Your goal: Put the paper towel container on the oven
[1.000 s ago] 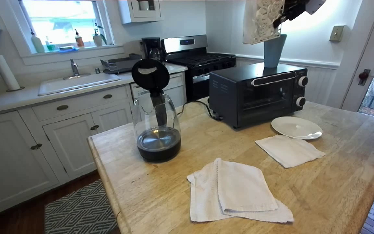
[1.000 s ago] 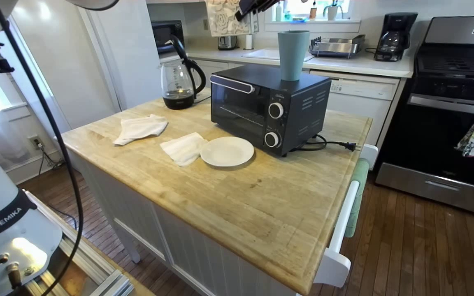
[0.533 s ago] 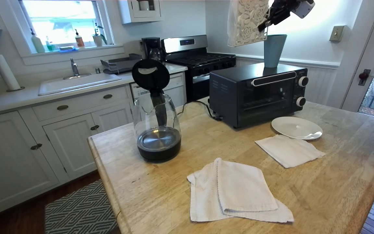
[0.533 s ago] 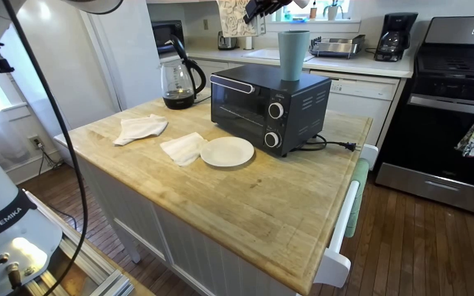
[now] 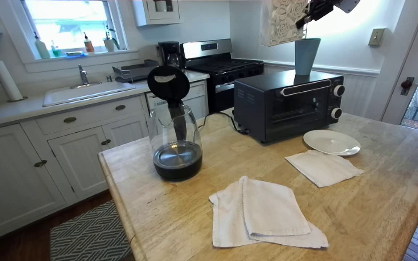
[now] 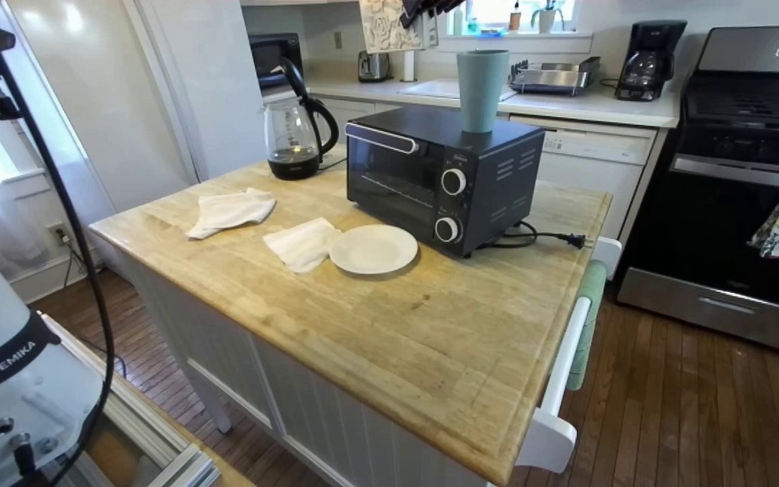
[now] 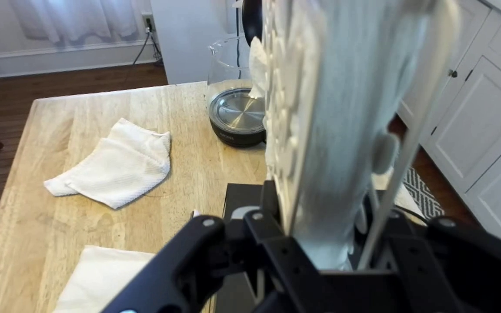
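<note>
The paper towel container [image 5: 284,22] is off-white with a raised rose pattern. It also shows in an exterior view [image 6: 387,28]; its top is cut off in both exterior views. My gripper [image 5: 300,22] is shut on it and holds it in the air, above the level of the oven's top and apart from it. In the wrist view the container [image 7: 302,121] stands nearly edge-on between the fingers [image 7: 318,204], with white paper sticking out on its left. The oven [image 5: 292,105] is a black box on the wooden table; it also shows in an exterior view [image 6: 396,169].
A blue-grey tapered cup [image 5: 307,58] stands on the oven's top, close to the container in the picture. A glass kettle [image 5: 176,156] with raised lid, a white plate [image 5: 331,142] and white cloths [image 5: 267,214] are on the table [image 6: 389,325]. The oven's cord [image 6: 538,237] lies beside it.
In an exterior view the container moved left, then slightly back right and up. In an exterior view it shifted right and now hangs a little higher. The grip stays the same.
</note>
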{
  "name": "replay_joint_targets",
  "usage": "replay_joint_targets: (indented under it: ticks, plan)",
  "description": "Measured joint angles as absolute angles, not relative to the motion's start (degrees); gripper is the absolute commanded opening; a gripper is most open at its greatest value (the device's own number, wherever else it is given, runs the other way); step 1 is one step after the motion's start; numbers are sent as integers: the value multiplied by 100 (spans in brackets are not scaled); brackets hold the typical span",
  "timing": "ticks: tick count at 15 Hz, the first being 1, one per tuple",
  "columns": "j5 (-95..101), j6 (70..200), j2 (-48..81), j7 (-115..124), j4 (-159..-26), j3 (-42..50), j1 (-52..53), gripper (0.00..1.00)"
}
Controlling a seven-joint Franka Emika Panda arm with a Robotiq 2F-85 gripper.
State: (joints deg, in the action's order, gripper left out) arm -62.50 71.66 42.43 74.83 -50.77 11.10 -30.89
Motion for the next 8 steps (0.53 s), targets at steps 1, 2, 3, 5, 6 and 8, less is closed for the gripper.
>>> replay_joint_targets:
  ticks: [1,2,3,5,6,8]
  plan:
    - [-6248,7193,4123,7451,-5300,1171,-3090,16]
    - [-6247,7243,3997,7414,-5545,1227,-3086,16]
    - [-6243,7316,3878,7343,-5787,1275,-3072,16]
    - [-6221,7528,3639,7179,-6272,1352,-3012,16]
    - [-6213,7651,3519,7100,-6519,1383,-2965,16]
    - [-6206,7927,3288,6900,-7027,1427,-2855,16]
